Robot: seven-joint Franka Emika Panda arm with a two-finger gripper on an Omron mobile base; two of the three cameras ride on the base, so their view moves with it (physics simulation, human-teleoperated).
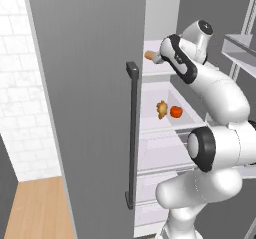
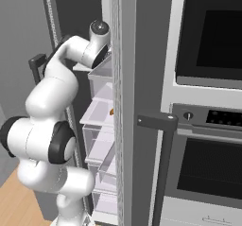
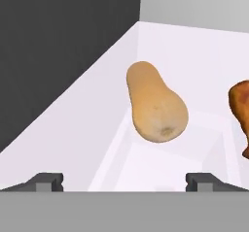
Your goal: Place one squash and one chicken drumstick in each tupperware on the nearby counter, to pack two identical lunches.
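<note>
Hand view: tan squash (image 3: 156,105) lies ahead of the gripper (image 3: 125,181), just right of centre, apart from both fingertips (image 3: 47,181).
Gripper state: jaws spread wide, holding nothing.
Squash location: white fridge shelf (image 3: 73,129), chicken drumstick (image 3: 241,112) just beside it at the right edge.
Long axis: runs away from the hand, tilted up-left.
Pointing: narrow neck far, bulb end near.
Judgement: the bulb sits right of the jaws' middle; gripper must shift right first.

No readable text, labels, brands or numbers appear anywhere.
</note>
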